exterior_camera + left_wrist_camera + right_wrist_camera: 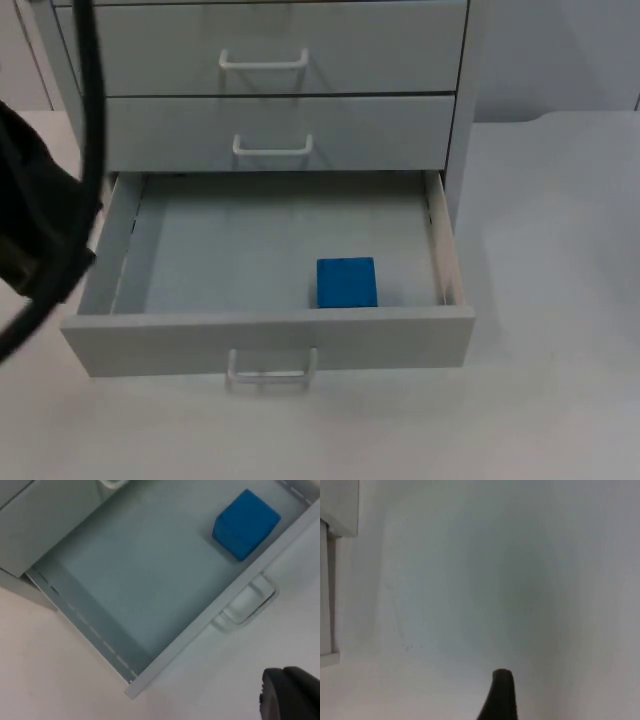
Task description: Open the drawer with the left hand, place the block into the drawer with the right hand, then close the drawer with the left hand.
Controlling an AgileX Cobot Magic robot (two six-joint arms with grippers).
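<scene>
1. We see the blue block [346, 282] lying inside the open bottom drawer [268, 341], at its front wall, toward 5 o'clock.
2. Left claw [290, 692] hovers over the worktop [540, 300] near the drawer handle [246, 606]; its opening we cannot tell.
3. Right claw [501, 695] waits above bare worktop; opening unclear.

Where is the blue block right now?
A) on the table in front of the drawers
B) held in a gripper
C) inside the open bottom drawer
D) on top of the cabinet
C: the blue block sits on the floor of the pulled-out bottom drawer, close to its front panel and toward its right side, with no gripper touching it.
</scene>
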